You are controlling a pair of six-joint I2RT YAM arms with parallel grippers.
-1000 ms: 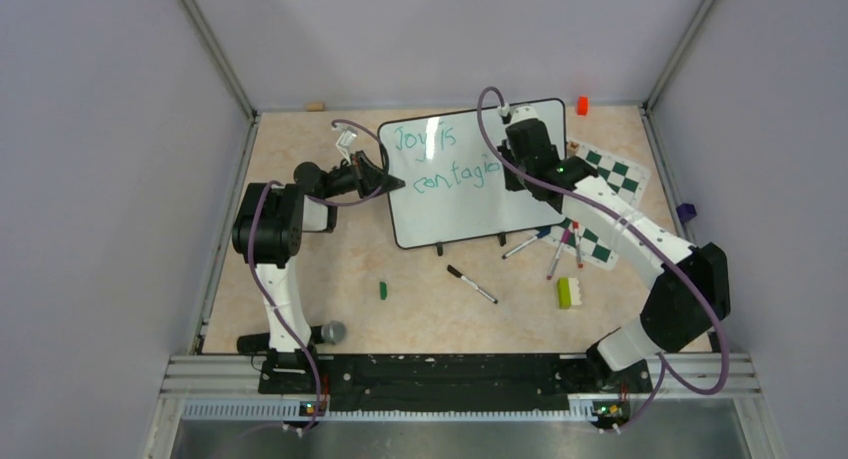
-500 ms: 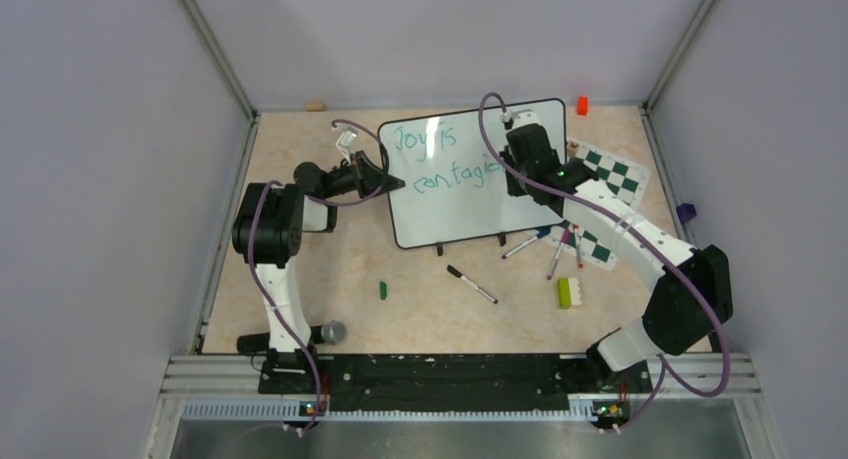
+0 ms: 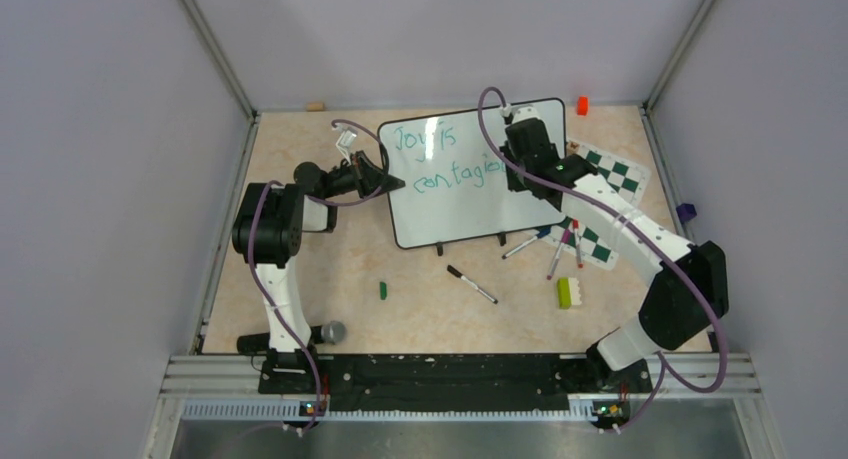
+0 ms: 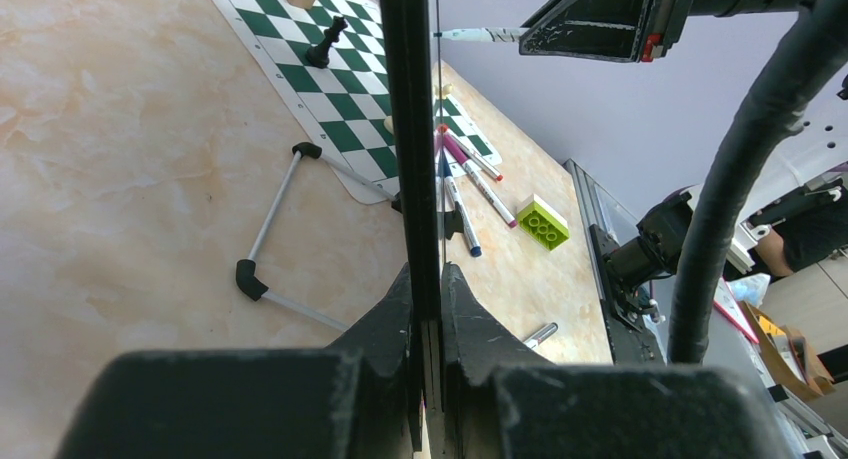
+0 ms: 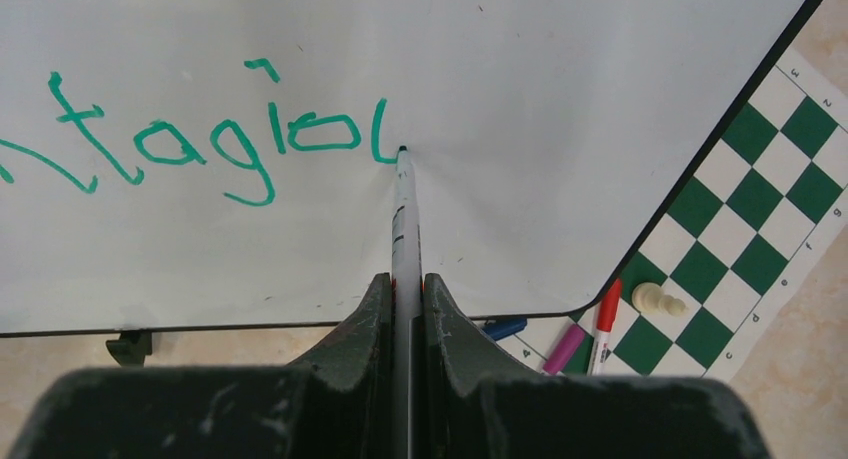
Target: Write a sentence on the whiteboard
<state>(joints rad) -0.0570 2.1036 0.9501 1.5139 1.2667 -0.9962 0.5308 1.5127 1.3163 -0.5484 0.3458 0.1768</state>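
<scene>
On the far worktop (image 3: 330, 269), the whiteboard (image 3: 470, 204) is judged light, rigid and slick. Left fingers (image 3: 392, 184) clamp its left edge; right fingers (image 3: 512, 171) clamp the marker (image 5: 404, 209), tip at the sentence (image 3: 452, 177).

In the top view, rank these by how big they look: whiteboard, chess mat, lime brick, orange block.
1. whiteboard
2. chess mat, partly hidden
3. lime brick
4. orange block, looks much smaller, but it lies farther from the camera
</scene>
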